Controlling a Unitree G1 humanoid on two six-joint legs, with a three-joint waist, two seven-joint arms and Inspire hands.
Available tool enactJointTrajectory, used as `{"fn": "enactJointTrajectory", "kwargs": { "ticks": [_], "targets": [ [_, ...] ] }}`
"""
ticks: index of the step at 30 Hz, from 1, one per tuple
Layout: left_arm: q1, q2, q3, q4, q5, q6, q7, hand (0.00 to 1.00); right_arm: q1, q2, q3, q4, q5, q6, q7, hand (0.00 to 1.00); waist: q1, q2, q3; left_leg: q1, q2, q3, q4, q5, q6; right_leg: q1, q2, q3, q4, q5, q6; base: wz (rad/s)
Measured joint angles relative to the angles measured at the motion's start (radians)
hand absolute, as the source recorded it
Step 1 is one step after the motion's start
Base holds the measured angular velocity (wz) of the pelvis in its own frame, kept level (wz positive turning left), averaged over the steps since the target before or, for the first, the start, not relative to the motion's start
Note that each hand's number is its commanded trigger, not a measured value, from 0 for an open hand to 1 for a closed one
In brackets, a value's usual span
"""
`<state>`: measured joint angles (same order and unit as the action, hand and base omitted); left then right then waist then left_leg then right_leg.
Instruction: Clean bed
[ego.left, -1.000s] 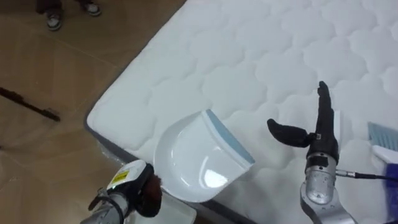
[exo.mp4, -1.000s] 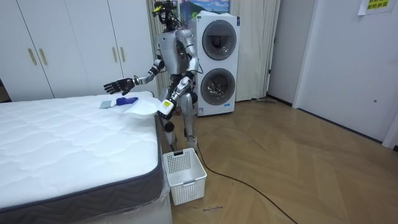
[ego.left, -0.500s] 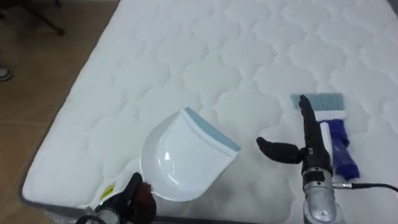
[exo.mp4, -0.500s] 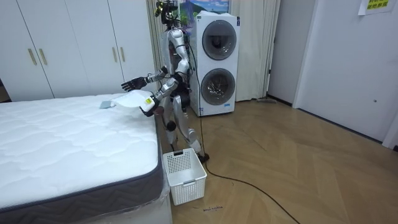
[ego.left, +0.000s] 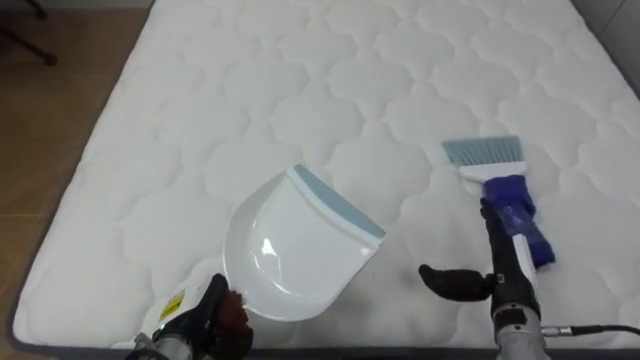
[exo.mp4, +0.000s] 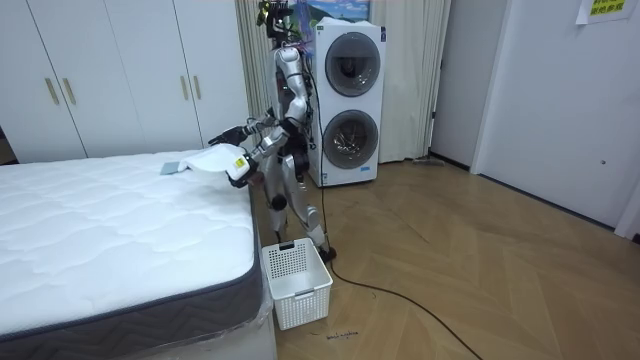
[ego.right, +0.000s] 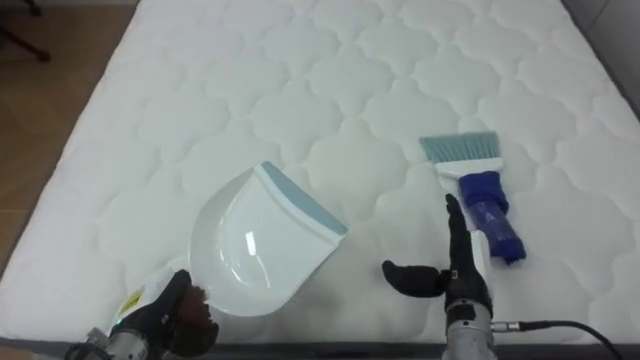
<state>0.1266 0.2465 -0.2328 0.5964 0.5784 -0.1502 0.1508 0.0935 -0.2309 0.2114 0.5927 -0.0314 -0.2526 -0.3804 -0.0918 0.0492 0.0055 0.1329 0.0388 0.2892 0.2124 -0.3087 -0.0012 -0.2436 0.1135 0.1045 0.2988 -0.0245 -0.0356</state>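
While the fingers (ego.left: 490, 225) of the right hand (ego.left: 512, 268) are held straight and close together, with the thumb spread wide to the left, nothing is gripped by them. The step in hand is judged to be the pick-up of the brush (ego.left: 512, 205). The palm should be lowered over the blue handle, not the bristles, and the fingers closed only once the handle is seated between thumb and fingers. The brush lies flat on the mattress (ego.left: 300, 90) just beyond the fingertips, its handle end nearest them and its bristles pointing away; contact cannot be confirmed. Further left, the white dustpan (ego.left: 295, 250) is held over the mattress by the left hand (ego.left: 215, 318), whose fingers are curled round its handle.
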Motion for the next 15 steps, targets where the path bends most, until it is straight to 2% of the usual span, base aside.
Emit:
{"fn": "enactJointTrajectory", "kwargs": {
  "ticks": [2, 3, 4, 5, 6, 7, 8, 9, 11, 12, 13, 15],
  "targets": [
    [-0.003, 0.001, 0.013, 0.000, 0.002, -0.002, 0.001, 0.00, 0.000, 0.000, 0.000, 0.027, -0.049, 0.008, 0.019, 0.00, 0.019, -0.005, -0.0002, 0.005, 0.003, 0.061, -0.013, 0.000, 0.001, -0.008, 0.004, -0.009, -0.013, 0.020, -0.005, -0.64],
    [0.000, 0.000, 0.033, 0.000, 0.003, -0.002, 0.002, 0.00, 0.000, 0.002, 0.001, 0.047, -0.071, 0.014, 0.047, 0.00, 0.045, -0.009, -0.0019, 0.013, 0.017, 0.122, -0.027, 0.000, 0.001, -0.013, -0.002, -0.068, -0.020, 0.031, -0.019, -0.86],
    [0.001, 0.002, 0.045, 0.002, 0.002, -0.001, 0.007, 0.00, -0.001, 0.003, 0.001, 0.078, -0.092, 0.013, 0.071, 0.00, 0.067, -0.011, 0.0001, 0.023, 0.026, 0.190, -0.041, -0.009, 0.011, -0.022, -0.028, -0.174, 0.028, 0.000, -0.052, -0.78],
    [0.002, 0.002, 0.048, 0.004, 0.002, -0.001, 0.009, 0.00, -0.001, 0.004, 0.001, 0.100, -0.100, 0.013, 0.079, 0.00, 0.070, -0.013, 0.0019, 0.029, 0.025, 0.211, -0.043, -0.010, 0.009, -0.024, -0.045, -0.223, 0.075, -0.042, -0.060, -0.29],
    [0.001, -0.005, 0.048, 0.004, 0.002, -0.001, 0.011, 0.00, 0.003, 0.000, -0.001, 0.150, -0.105, 0.013, 0.087, 0.00, 0.067, -0.028, -0.0024, 0.037, 0.021, 0.240, -0.041, -0.017, 0.000, -0.022, -0.090, -0.292, 0.188, -0.138, -0.064, 0.10],
    [0.001, -0.010, 0.048, 0.004, 0.001, -0.002, 0.014, 0.00, 0.004, -0.001, -0.004, 0.175, -0.105, 0.014, 0.092, 0.00, 0.066, -0.032, -0.0033, 0.040, 0.016, 0.246, -0.039, -0.024, -0.008, -0.020, -0.106, -0.301, 0.218, -0.172, -0.054, 0.16],
    [0.000, -0.016, 0.048, 0.006, -0.001, -0.004, 0.017, 0.00, 0.003, 0.000, -0.008, 0.215, -0.105, 0.014, 0.106, 0.00, 0.064, -0.048, 0.0013, 0.049, 0.002, 0.243, -0.021, -0.028, -0.013, -0.020, -0.110, -0.277, 0.219, -0.198, -0.058, -0.09],
    [0.011, -0.023, 0.050, 0.014, -0.014, -0.003, 0.017, 0.00, 0.002, 0.000, -0.006, 0.245, -0.108, 0.015, 0.123, 0.00, 0.079, -0.040, 0.0005, 0.042, 0.002, 0.220, -0.001, -0.025, -0.012, -0.010, -0.088, -0.246, 0.194, -0.189, -0.062, -0.45],
    [0.035, -0.024, 0.055, 0.035, -0.044, -0.004, 0.016, 0.00, 0.006, 0.001, 0.003, 0.272, -0.114, 0.016, 0.151, 0.00, 0.097, -0.029, 0.0003, 0.044, 0.009, 0.139, 0.000, -0.007, 0.004, 0.026, -0.056, -0.219, 0.127, -0.153, -0.072, -0.58],
    [0.035, -0.028, 0.062, 0.071, -0.058, -0.005, 0.016, 0.00, 0.001, 0.002, 0.003, 0.294, -0.113, 0.016, 0.171, 0.00, 0.098, -0.029, 0.0013, 0.044, 0.009, 0.071, 0.000, 0.003, 0.008, 0.047, -0.040, -0.200, 0.087, -0.135, -0.074, -0.36],
    [0.033, -0.034, 0.071, 0.109, -0.071, -0.005, 0.016, 0.00, -0.005, 0.002, 0.002, 0.313, -0.114, 0.025, 0.186, 0.00, 0.096, -0.029, 0.0017, 0.044, 0.009, 0.031, -0.003, 0.011, 0.004, 0.057, -0.031, -0.190, 0.064, -0.122, -0.074, -0.26],
    [0.025, -0.037, 0.072, 0.172, -0.104, -0.008, 0.016, 0.00, -0.019, 0.005, 0.000, 0.364, -0.113, 0.032, 0.197, 0.00, 0.084, -0.029, 0.0020, 0.048, 0.016, 0.026, -0.010, 0.014, 0.000, 0.071, -0.019, -0.188, 0.035, -0.103, -0.076, -0.08]
  ]
}}
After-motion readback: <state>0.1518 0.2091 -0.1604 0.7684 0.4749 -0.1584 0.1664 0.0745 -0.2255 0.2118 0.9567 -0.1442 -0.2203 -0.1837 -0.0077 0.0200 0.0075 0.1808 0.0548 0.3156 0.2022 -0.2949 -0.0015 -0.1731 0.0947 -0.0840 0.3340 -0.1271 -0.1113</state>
